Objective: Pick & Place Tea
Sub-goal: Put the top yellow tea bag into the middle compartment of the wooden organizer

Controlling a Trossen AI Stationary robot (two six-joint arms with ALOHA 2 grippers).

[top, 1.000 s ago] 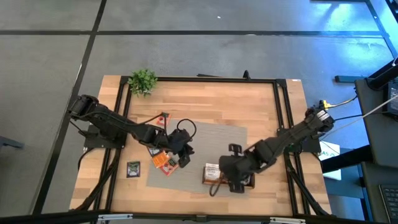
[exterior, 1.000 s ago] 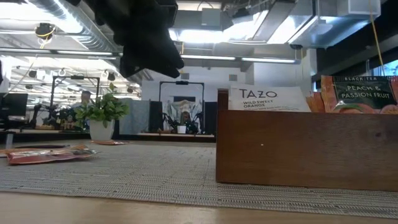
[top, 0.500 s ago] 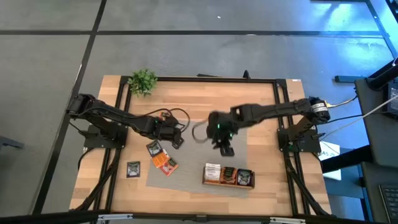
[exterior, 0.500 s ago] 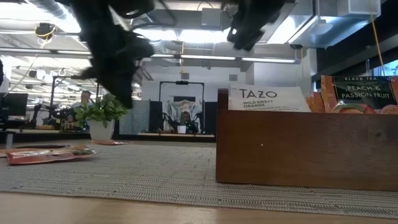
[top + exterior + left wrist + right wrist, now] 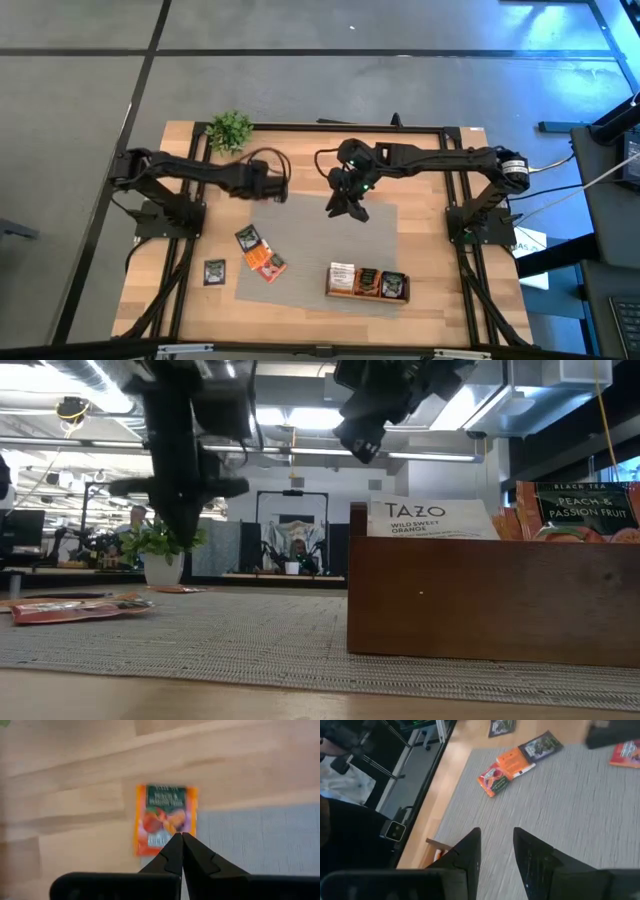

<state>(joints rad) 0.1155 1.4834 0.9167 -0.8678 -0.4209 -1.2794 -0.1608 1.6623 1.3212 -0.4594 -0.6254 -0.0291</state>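
Jaws: left pressed together, empty; right standing parted, empty.

High view: left gripper (image 5: 281, 191) hovering at mat (image 5: 380, 235) corner; right gripper (image 5: 345, 208) hanging over mat; tray (image 5: 367, 296) sitting at front edge; loose sachets (image 5: 257, 252) lying left.

Left wrist view: showing orange sachet (image 5: 165, 818) lying across mat corner.

Right wrist view: showing sachets on mat.

From above I cannot read the sachet (image 5: 263, 190) beneath the left arm; my left fingers (image 5: 176, 851) cover its lower print.
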